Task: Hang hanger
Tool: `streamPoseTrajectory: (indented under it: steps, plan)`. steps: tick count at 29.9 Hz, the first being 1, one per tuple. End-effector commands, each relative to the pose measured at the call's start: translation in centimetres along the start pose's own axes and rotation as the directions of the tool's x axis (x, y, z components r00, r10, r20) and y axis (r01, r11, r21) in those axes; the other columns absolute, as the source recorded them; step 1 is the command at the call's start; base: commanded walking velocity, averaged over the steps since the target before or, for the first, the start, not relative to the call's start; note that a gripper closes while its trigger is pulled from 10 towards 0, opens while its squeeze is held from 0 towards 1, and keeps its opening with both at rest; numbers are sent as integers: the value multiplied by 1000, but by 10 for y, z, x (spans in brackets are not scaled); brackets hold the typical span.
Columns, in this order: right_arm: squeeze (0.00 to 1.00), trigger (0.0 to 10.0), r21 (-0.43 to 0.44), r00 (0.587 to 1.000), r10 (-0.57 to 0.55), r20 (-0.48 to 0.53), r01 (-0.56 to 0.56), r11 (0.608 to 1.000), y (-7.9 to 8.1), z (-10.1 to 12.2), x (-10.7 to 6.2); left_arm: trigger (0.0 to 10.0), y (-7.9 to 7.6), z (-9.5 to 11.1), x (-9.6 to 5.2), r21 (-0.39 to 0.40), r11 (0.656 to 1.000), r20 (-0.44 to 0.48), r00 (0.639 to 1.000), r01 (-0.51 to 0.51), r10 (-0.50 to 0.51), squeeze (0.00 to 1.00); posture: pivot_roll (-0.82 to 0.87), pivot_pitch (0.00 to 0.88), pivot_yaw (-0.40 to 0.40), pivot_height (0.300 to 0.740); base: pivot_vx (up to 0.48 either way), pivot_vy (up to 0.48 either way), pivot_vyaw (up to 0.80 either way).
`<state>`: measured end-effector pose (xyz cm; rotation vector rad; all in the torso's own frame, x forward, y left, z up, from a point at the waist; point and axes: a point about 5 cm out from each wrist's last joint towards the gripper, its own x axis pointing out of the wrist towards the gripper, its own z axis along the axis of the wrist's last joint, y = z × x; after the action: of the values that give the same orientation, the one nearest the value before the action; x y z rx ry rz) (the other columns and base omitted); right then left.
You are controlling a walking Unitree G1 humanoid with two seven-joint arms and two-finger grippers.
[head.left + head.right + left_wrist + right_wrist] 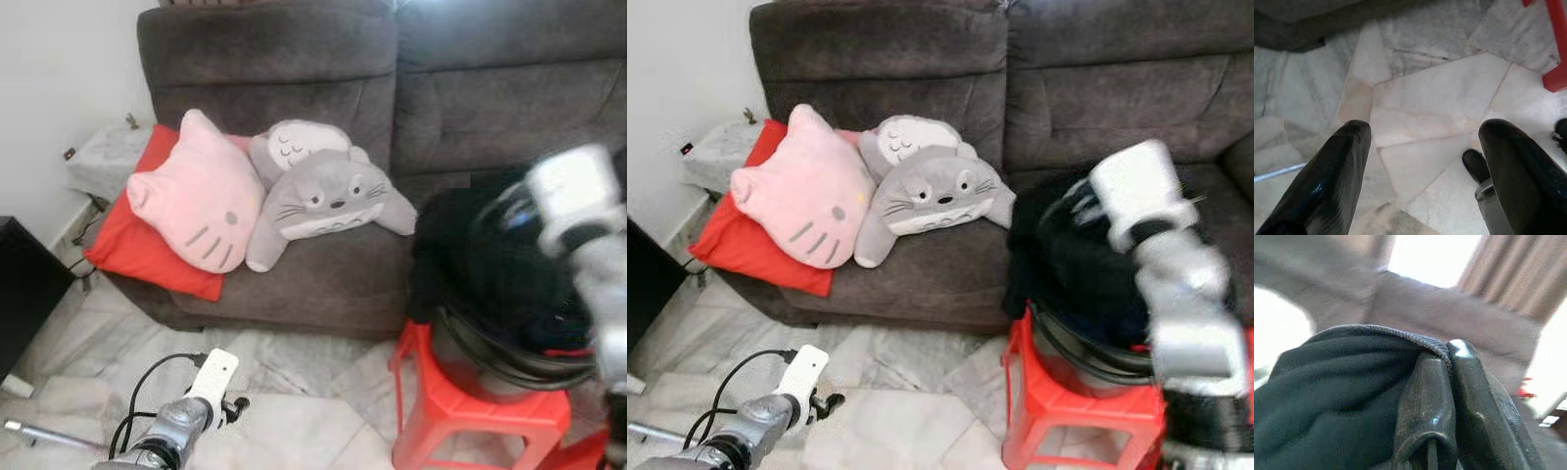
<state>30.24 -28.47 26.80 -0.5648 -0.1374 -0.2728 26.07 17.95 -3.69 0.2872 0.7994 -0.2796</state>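
Hanger: hidden or too dark to pick out, so its place and long axis cannot be told; my guess is that it sits inside the dark garment (1337,396). Nearest, the left claw (1425,129) hangs low over the marble floor (1440,88), fingers spread wide and holding nothing. Further on, to the robot's right, a red stool (480,406) carries a black-hooped basket (490,357) heaped with dark clothing. The right claw (1447,355) is pinched tight on that garment's ribbed edge, so the right arm is the nearer one. Behind stands the grey sofa (323,274) with a pink cat cushion (201,191) and a grey plush (328,196).
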Motion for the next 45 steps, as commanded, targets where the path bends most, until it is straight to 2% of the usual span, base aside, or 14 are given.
streamPoseTrajectory:
  steps: [1,3,7,9,12,17,25,27,32,35,38,41,44,45]
  plan:
    - [0,0,-68,991,-119,-60,115,991,-22,-7,4,10000,5,-3,-1,19,1000,-21,1000,-12,13,0,-265,0,134,740,0,0,0]
    - [0,0,-231,964,-251,-90,225,947,-45,-11,6,10000,6,-4,-2,21,1000,-23,1000,-12,13,0,-269,0,136,740,0,0,0]
    - [0,0,-223,973,-213,-85,189,956,-43,-10,10,10000,6,-4,-2,22,1000,-23,1000,-12,13,0,-269,0,136,740,0,0,0]
    - [0,0,-73,974,219,-65,-223,972,13,-6,10,10000,6,-4,-2,23,1000,-24,1000,-13,14,0,-268,0,141,740,0,0,0]
    - [0,0,-39,958,285,-38,-287,957,23,-2,7,10000,6,-4,-2,23,1000,-24,1000,-13,14,0,-268,0,141,740,0,0,0]
    - [0,0,-155,850,526,-44,-526,836,45,-4,-9,10000,6,-4,-2,22,1000,-24,1000,-14,14,0,-268,0,139,740,0,0,0]
    - [0,0,-188,648,761,-13,-749,635,67,-4,-38,10000,5,-3,-1,19,1000,-22,1000,-12,13,0,-269,0,134,740,0,0,0]
    - [0,0,-187,648,762,-10,-750,635,67,-5,-38,10000,5,-3,-1,19,1000,-21,1000,-13,13,0,-267,0,134,740,0,0,0]
    - [0,0,-186,683,730,-16,-720,669,63,-7,-35,10000,5,-3,-1,19,1000,-20,1000,-12,13,0,-267,0,134,740,0,0,0]
    - [0,0,-187,784,616,-71,-617,764,51,-16,-24,10000,5,-2,-1,19,1000,-19,1000,-12,12,0,-270,0,132,740,0,0,0]
    - [0,0,-217,912,372,-172,-403,889,25,-29,-9,10000,4,-2,-1,19,1000,-18,1000,-12,12,0,-270,0,133,740,0,0,0]
    - [0,0,-209,959,190,-209,-233,950,6,-34,-4,10000,4,-2,-1,20,1000,-18,1000,-12,12,0,-270,0,133,740,0,0,0]
    - [0,0,-280,977,-58,-205,-2,960,-24,-32,-2,10000,4,-2,-1,19,1000,-18,1000,-13,13,0,-270,0,133,740,0,0,0]
    - [0,0,-375,957,-222,-184,140,916,-46,-30,-3,10000,4,-2,-1,20,1000,-17,1000,-13,13,0,-271,0,132,740,0,0,0]
